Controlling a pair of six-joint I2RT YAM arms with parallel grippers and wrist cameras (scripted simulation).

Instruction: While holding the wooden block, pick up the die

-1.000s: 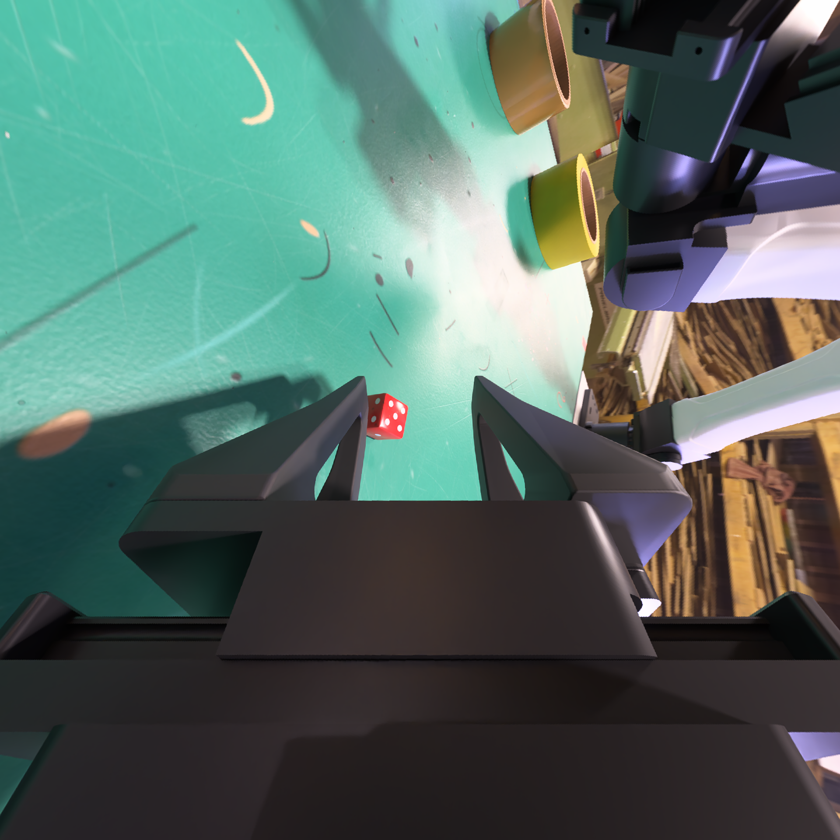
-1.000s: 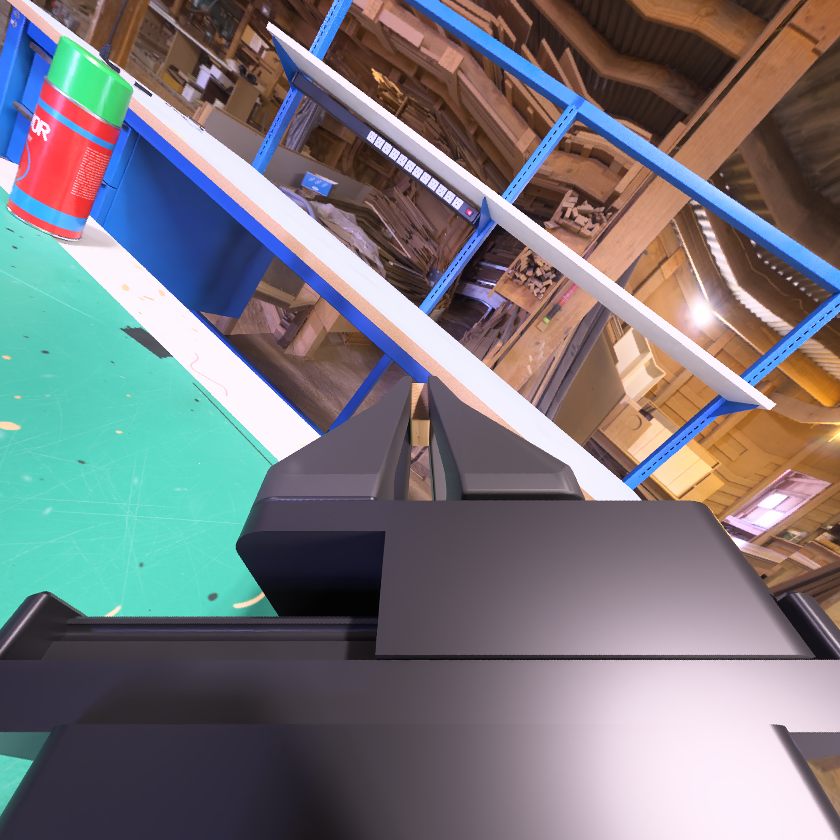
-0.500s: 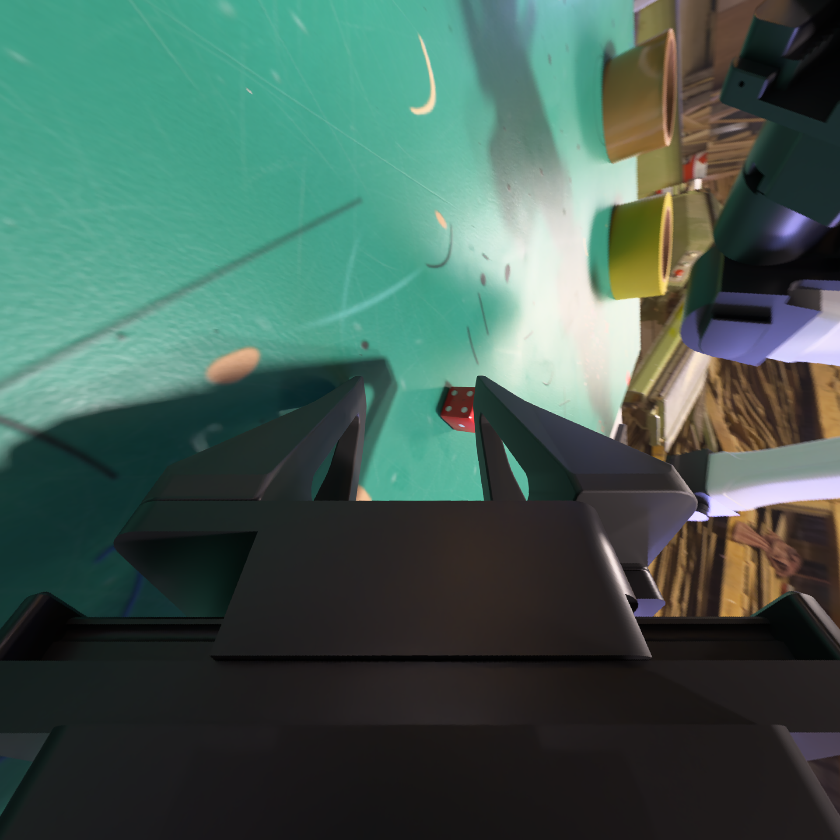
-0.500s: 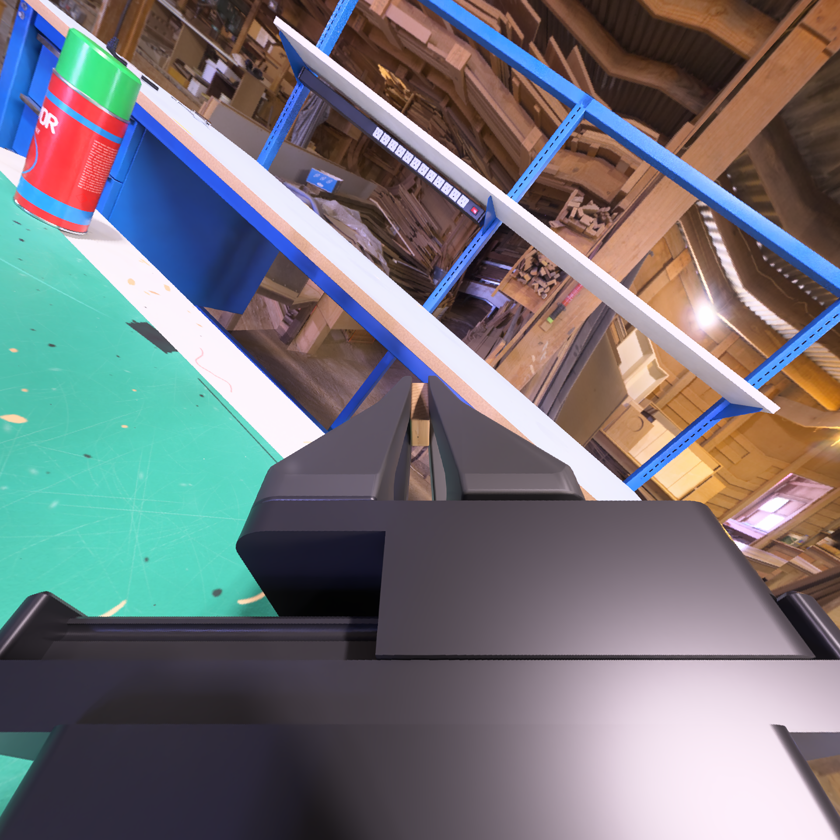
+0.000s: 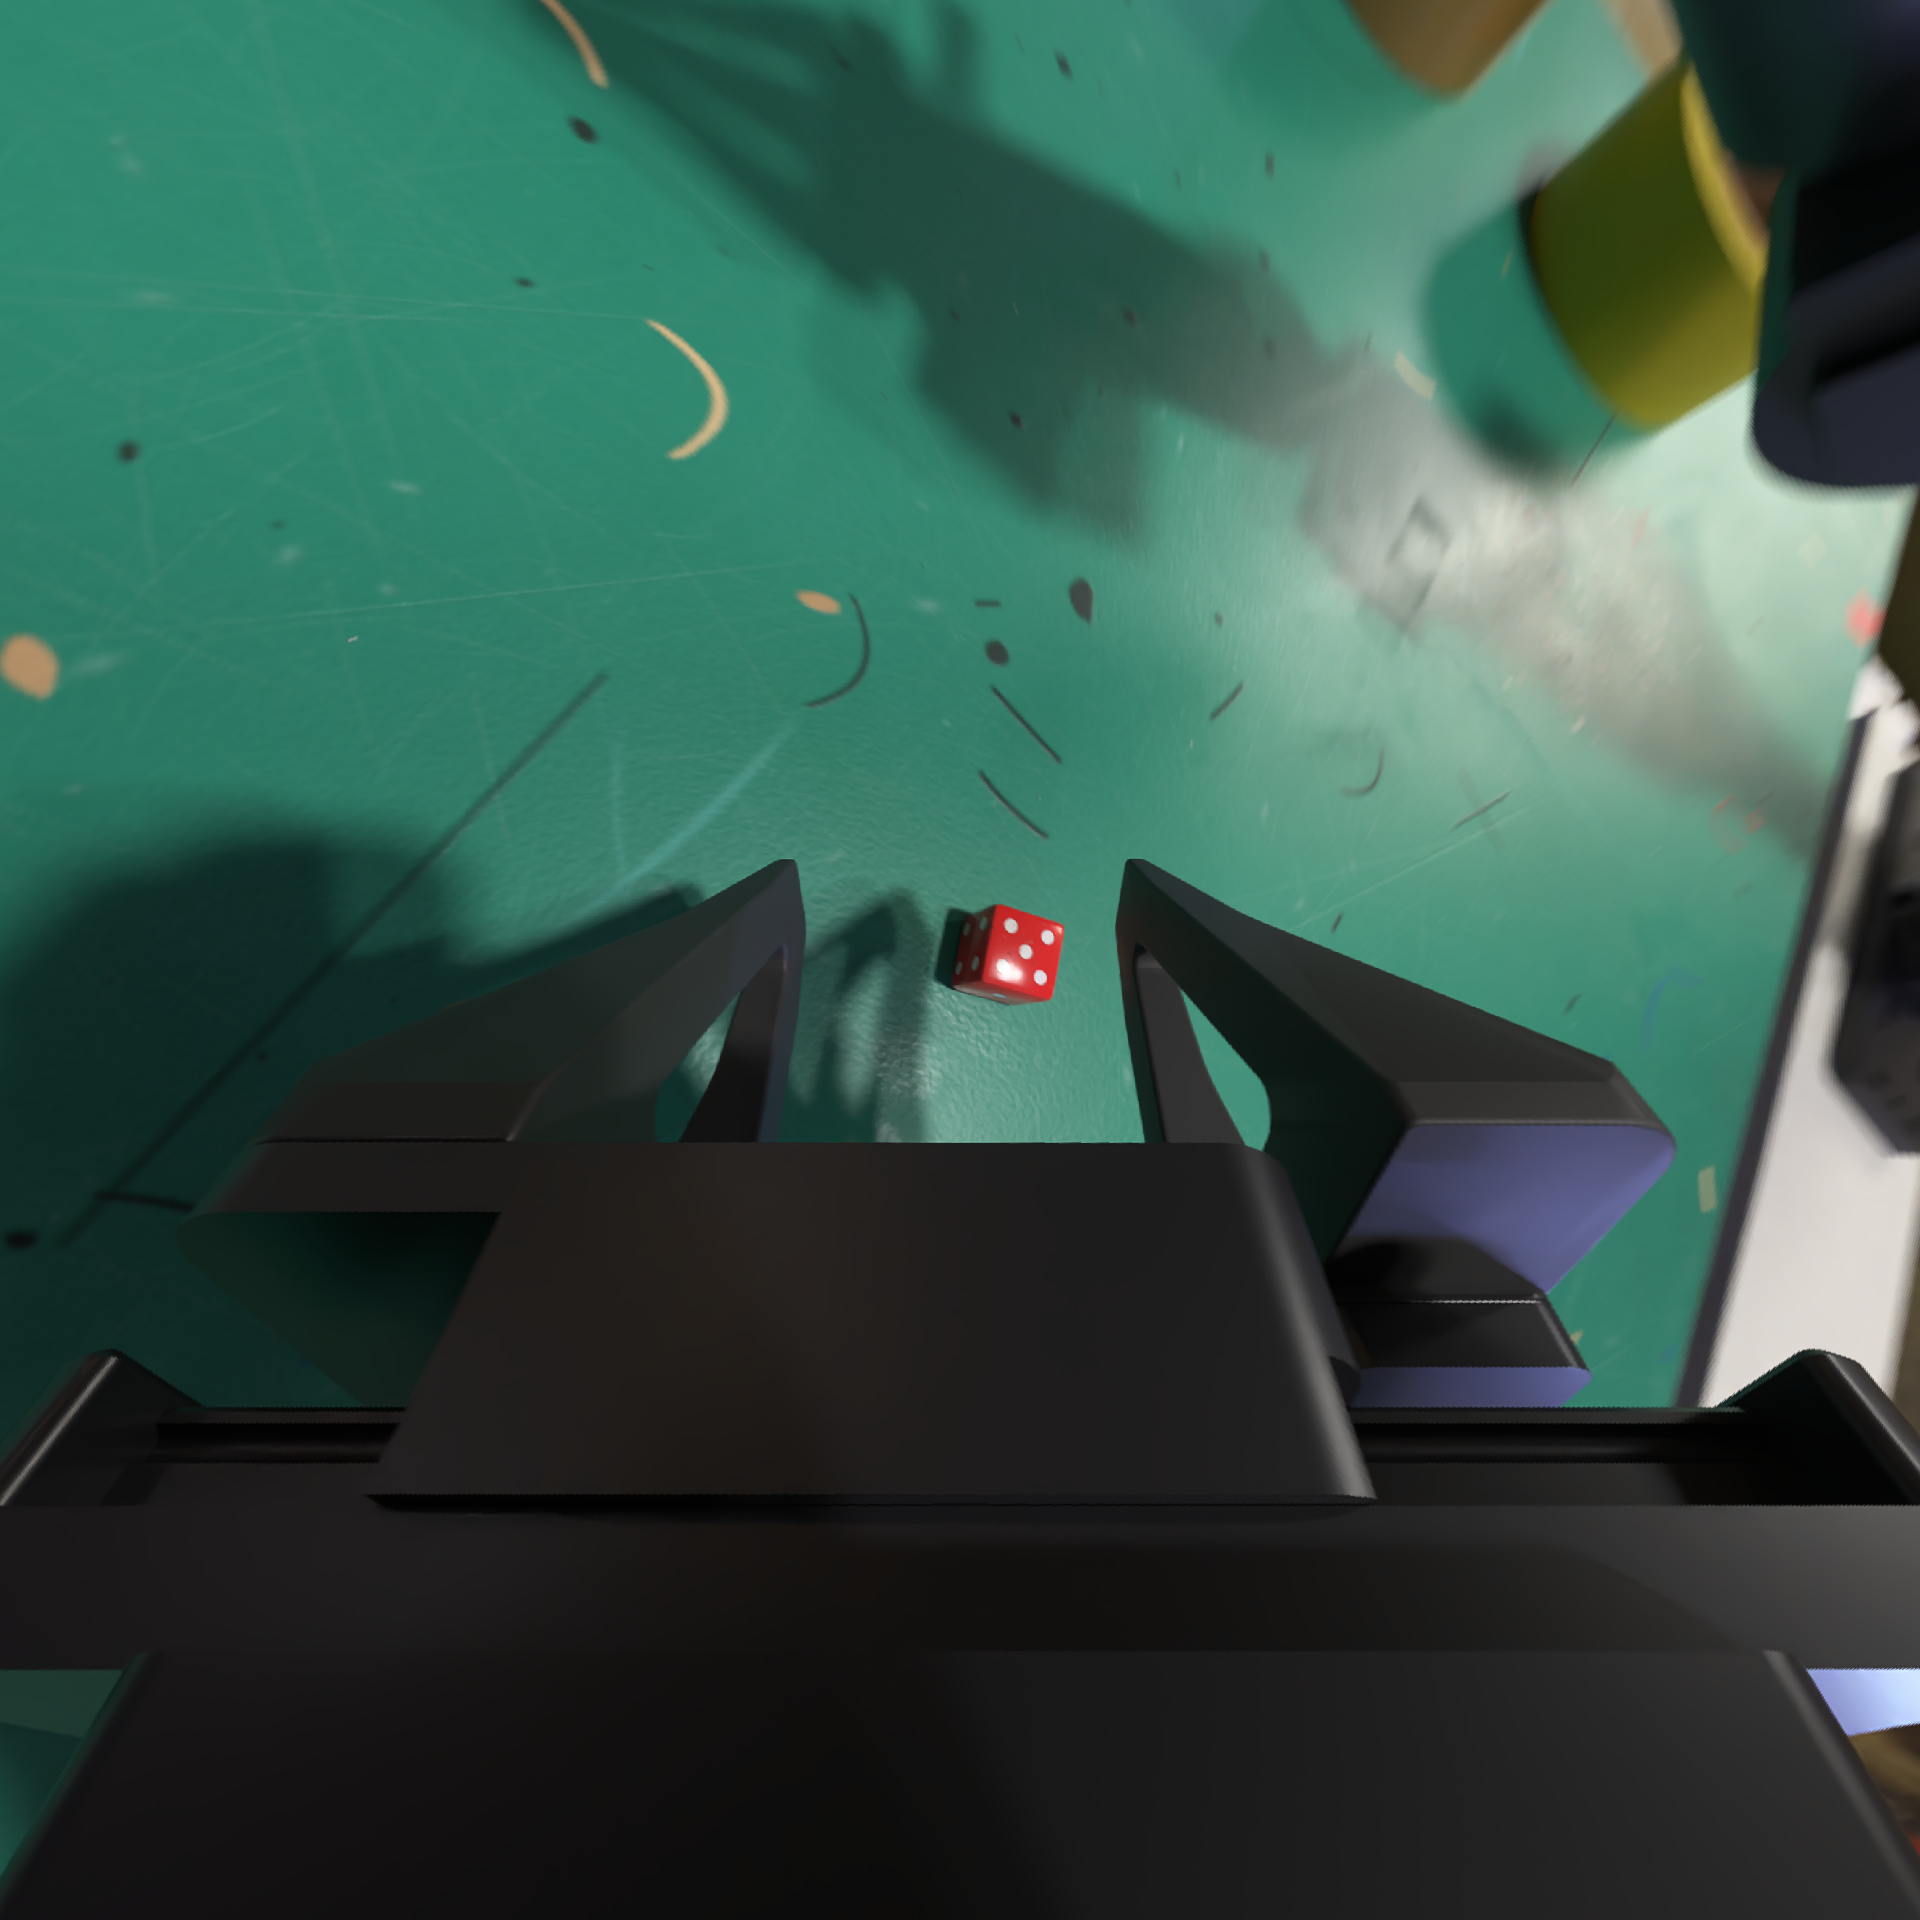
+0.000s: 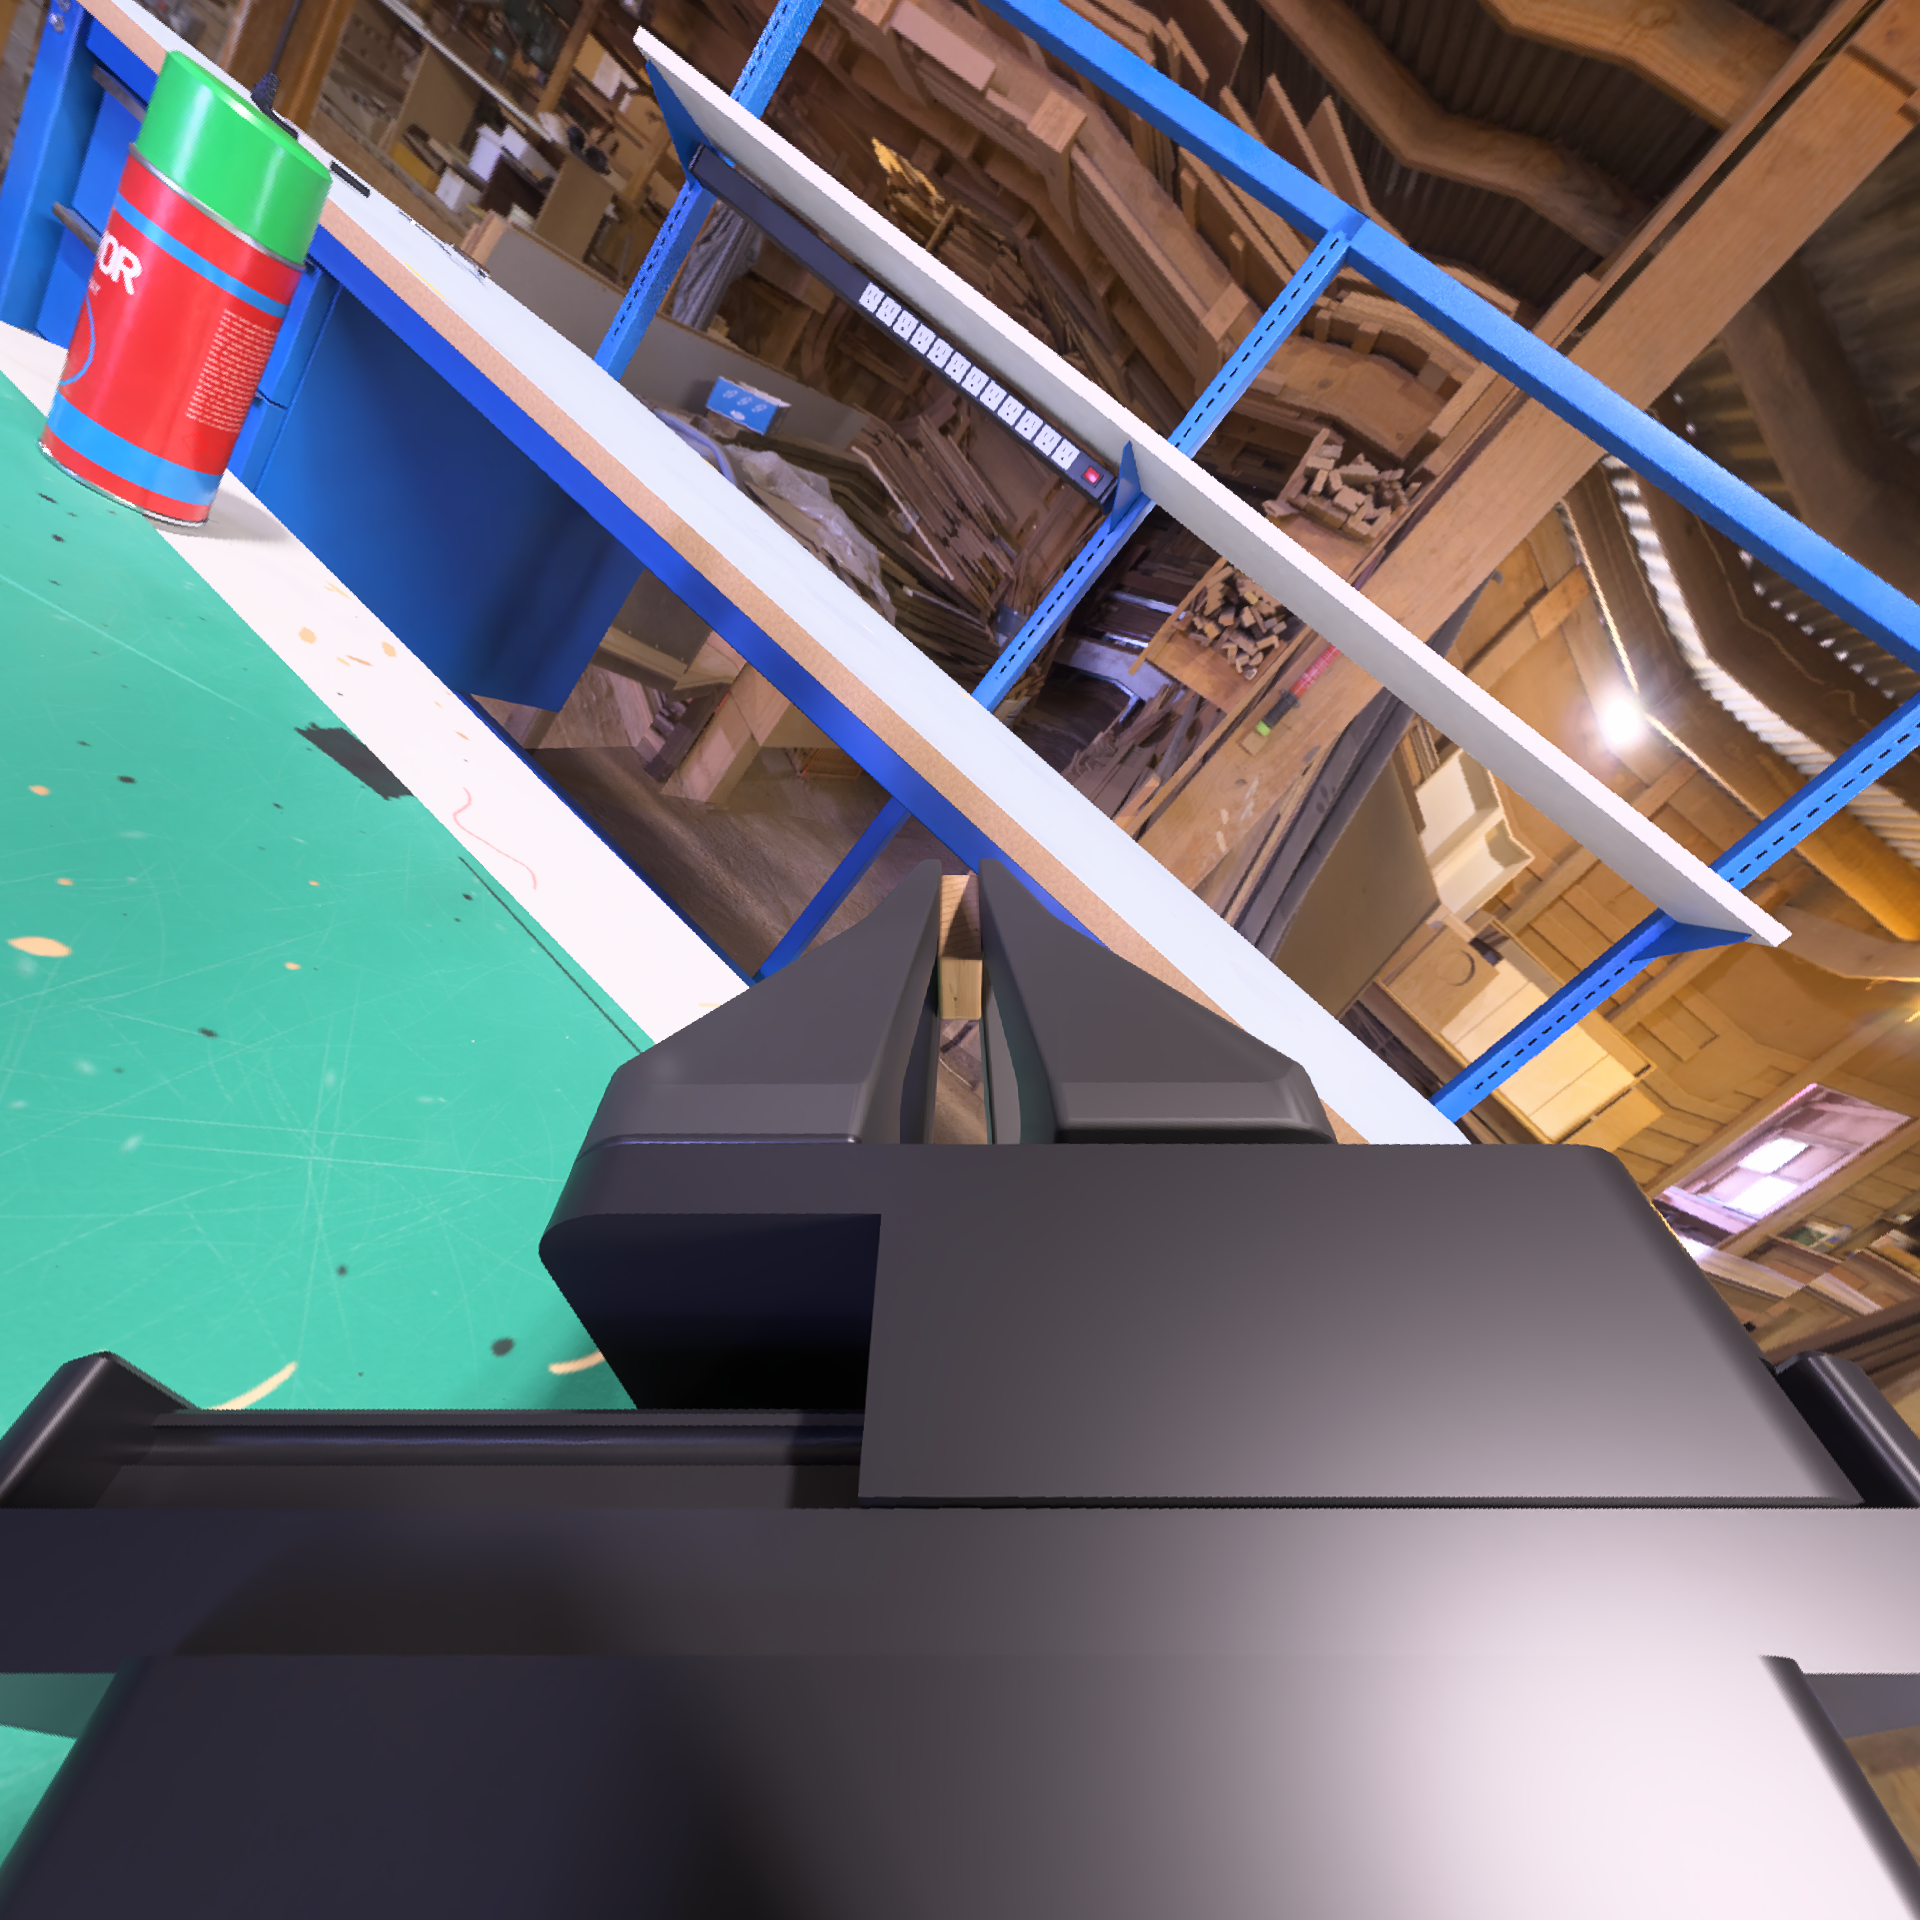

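A small red die [image 5: 1006,954] with white pips lies on the green mat [image 5: 416,520]. My left gripper [image 5: 961,883] is open above it, pointing down, and the die shows in the gap between the fingers, nearer the right finger [image 5: 1226,966]. My right gripper [image 6: 959,883] is shut on a thin pale wooden block [image 6: 958,971], held in the air above the mat's edge; only a narrow strip of the block shows between the fingers.
A yellow tape roll [image 5: 1652,270] and a brown roll [image 5: 1444,42] sit at the mat's far right, beside the other arm's dark body [image 5: 1849,312]. The mat's right edge meets a white table [image 5: 1787,1195]. A red spray can with a green cap [image 6: 187,312] stands at the table's back.
My left gripper has swung and tilted to look more straight down; the die now sits between the fingers instead of against the right one. The right gripper has drifted only slightly, block still held.
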